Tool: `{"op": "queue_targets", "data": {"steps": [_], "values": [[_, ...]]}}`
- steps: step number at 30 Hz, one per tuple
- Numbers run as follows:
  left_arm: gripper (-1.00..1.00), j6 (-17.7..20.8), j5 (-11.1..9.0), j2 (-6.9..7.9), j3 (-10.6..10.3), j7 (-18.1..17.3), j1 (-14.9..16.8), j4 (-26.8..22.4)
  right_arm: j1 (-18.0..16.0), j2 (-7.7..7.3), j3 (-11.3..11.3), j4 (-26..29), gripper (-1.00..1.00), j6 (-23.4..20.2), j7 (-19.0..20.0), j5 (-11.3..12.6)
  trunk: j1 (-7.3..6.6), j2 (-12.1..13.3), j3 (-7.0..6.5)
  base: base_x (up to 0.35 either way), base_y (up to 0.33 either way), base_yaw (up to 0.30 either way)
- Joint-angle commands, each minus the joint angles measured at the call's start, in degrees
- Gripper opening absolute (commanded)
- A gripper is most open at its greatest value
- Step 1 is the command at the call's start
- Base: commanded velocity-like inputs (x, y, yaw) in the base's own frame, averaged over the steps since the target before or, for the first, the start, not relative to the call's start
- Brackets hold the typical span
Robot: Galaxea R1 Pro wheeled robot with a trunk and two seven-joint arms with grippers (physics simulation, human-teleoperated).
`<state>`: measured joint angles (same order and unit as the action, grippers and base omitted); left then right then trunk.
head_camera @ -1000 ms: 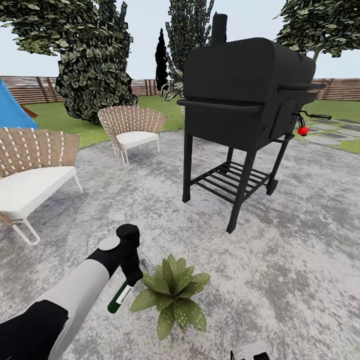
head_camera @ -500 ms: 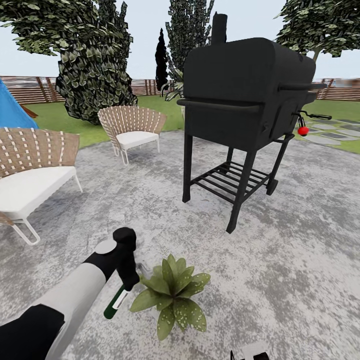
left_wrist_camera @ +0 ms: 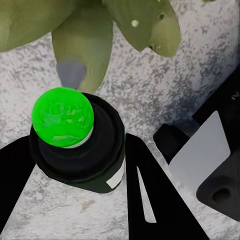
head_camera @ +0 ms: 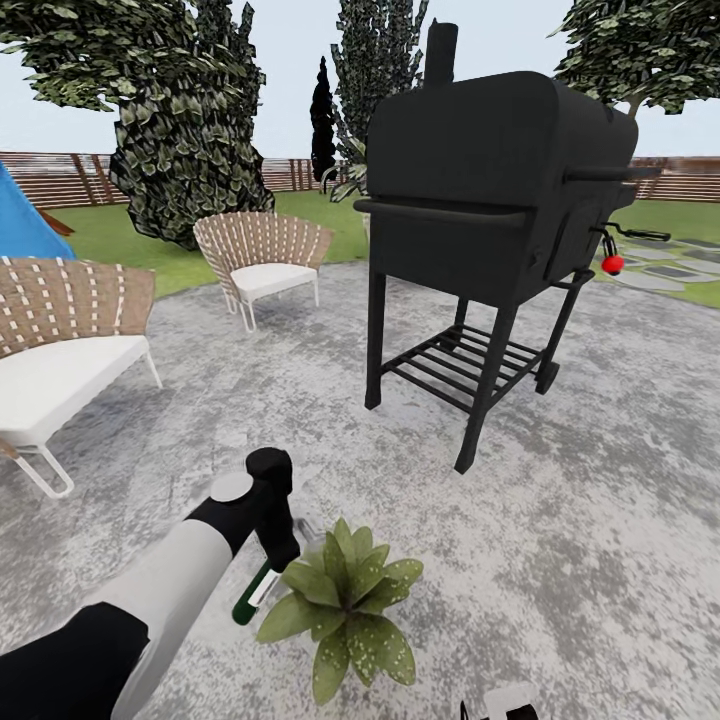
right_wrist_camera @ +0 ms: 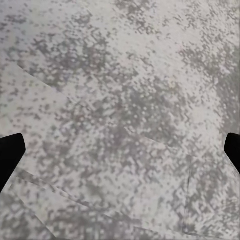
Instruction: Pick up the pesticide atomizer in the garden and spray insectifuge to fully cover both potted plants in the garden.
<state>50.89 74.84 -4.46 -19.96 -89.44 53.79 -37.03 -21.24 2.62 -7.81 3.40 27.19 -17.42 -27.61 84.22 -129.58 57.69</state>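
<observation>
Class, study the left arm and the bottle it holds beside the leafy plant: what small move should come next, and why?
Probably squeeze off a spray. The left pincer is shut on the pesticide atomizer, whose green tip already faces the leaves of the potted plant just ahead of it, so aim seems set; a slight tilt toward the rosette's centre might help.

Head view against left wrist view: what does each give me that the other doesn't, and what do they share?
Head view alone: the black grill, two wicker chairs, trees, the fence, and the whole potted plant on the grey paving beside the left arm.

Left wrist view alone: the bright green dot on top of the pesticide atomizer, and a dark pincer finger on each side of the bottle.

Shared: the atomizer held in the left pincer, pointed at the plant's speckled leaves, over the same grey paving.
</observation>
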Motion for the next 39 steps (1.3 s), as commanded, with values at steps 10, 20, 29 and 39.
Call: {"op": "queue_targets", "data": {"steps": [10,20,29,39], "values": [[-1.00,0.6,0.6,-2.65,0.0,-0.6,1.1,-0.3,0.0,0.02,-0.5,-0.1,1.00,0.1,-0.2,-0.6,-0.01,0.0,0.05,0.001,0.000,0.000],[-1.00,1.8,0.7,-1.58,0.4,-0.6,2.2,-0.3,0.0,0.02,-0.5,-0.1,1.00,0.1,-0.2,-0.6,-0.01,0.0,0.05,0.000,0.000,0.000],[-1.00,1.9,0.5,-2.53,0.3,-0.6,2.4,-0.5,0.0,-0.01,-0.5,-0.1,1.00,0.1,-0.2,-0.6,-0.01,0.0,0.05,0.000,0.000,0.000],[-1.00,1.9,0.2,-1.90,0.5,3.8,1.4,-4.1,0.0,-0.04,-0.5,-0.1,1.00,0.1,-0.2,-0.6,-0.01,0.0,0.05,0.000,0.000,0.000]]}}
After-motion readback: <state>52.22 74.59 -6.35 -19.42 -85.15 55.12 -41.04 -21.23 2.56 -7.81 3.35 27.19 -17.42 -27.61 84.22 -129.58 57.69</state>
